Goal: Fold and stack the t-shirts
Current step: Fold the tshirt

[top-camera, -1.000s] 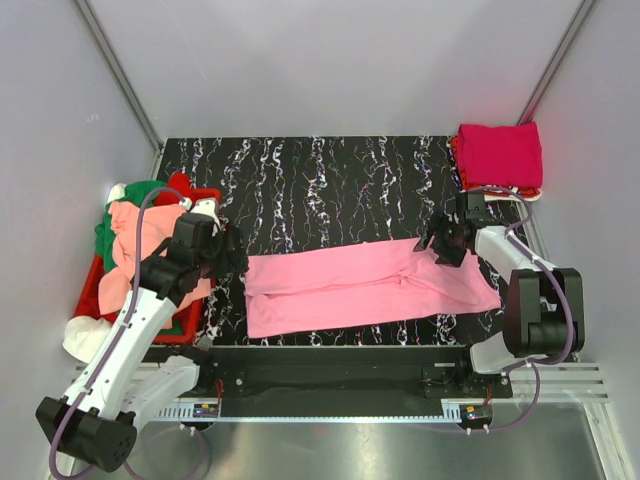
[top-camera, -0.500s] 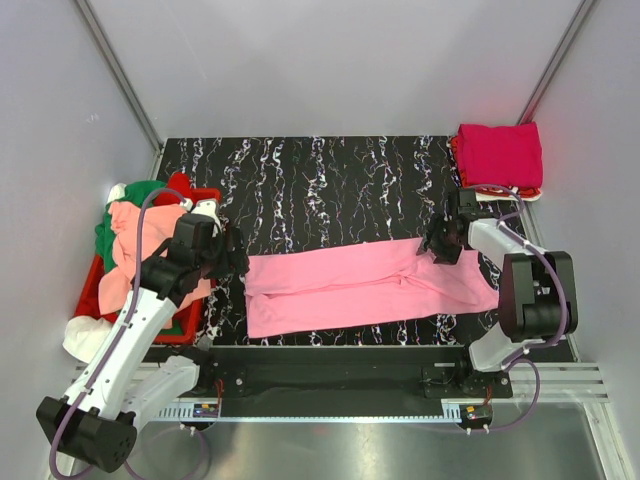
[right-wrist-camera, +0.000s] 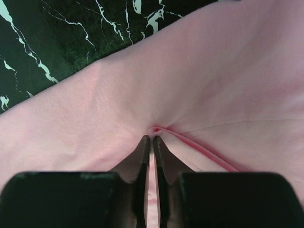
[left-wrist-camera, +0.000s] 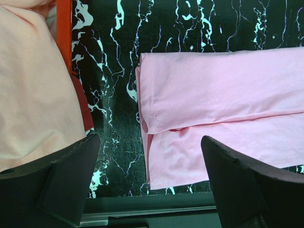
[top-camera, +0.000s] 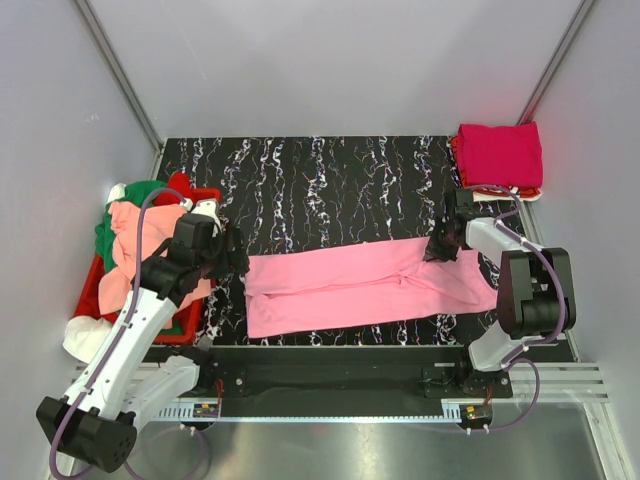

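Across the middle of the table [top-camera: 300, 180], we see the pink t-shirt [top-camera: 365, 285] lying flat, its far edge pinched tight by our right gripper [top-camera: 443, 245], arm stretched low; our left gripper [top-camera: 232, 255] hangs wide open by its left end.

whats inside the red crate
A salmon shirt on top, a green shirt and red shirt behind it, a white shirt spilling over the near corner. The floor of the red crate and anything lower are covered.

Flat light pink t-shirt [top-camera: 360, 285] folded lengthwise into a long band across the near middle, magenta t-shirt [top-camera: 500, 155] folded square at the far right corner, salmon t-shirt [top-camera: 135, 240], green t-shirt [top-camera: 135, 195] and white t-shirt [top-camera: 80, 335] heaped crumpled at the left
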Tool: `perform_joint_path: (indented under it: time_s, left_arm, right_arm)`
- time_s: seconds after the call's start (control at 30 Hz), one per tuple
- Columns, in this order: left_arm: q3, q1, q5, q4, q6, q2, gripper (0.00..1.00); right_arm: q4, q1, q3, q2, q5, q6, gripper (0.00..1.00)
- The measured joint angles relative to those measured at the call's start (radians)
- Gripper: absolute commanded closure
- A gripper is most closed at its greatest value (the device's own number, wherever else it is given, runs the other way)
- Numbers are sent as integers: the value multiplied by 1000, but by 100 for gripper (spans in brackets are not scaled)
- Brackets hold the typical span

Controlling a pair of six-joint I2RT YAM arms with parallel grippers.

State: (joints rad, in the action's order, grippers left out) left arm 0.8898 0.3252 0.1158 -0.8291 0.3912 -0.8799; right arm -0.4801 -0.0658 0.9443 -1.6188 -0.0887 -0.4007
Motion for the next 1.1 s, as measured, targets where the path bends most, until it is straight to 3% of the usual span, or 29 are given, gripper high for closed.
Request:
perform_joint_path:
  time_s: [0.07, 0.27, 0.6, 0.9, 0.97, 1.03, 1.07, 1.1]
  left_arm:
    - [0, 0, 0, 0, 0, 0, 6]
    - [0, 0, 0, 0, 0, 0, 6]
    - [0, 0, 0, 0, 0, 0, 6]
    - [0, 0, 0, 0, 0, 2, 6]
    - [0, 0, 0, 0, 0, 2, 6]
    - [0, 0, 0, 0, 0, 2, 6]
    - [0, 0, 0, 0, 0, 2, 6]
    - [0, 0, 0, 0, 0, 2, 6]
  right_arm:
    - [-5, 0, 0, 0, 2, 2, 96]
    - [-47, 0, 0, 26, 20, 3, 100]
    - [-161, -27, -30, 235, 18, -18, 100]
    - [-242, -166, -100, 352, -37, -145, 100]
    - [-244, -182, -143, 376, -47, -184, 87]
    - [-249, -202, -197, 413, -61, -233, 56]
    - [-252, -216, -223, 435, -69, -255, 1]
    - [-256, -232, -246, 456, -76, -276, 0]
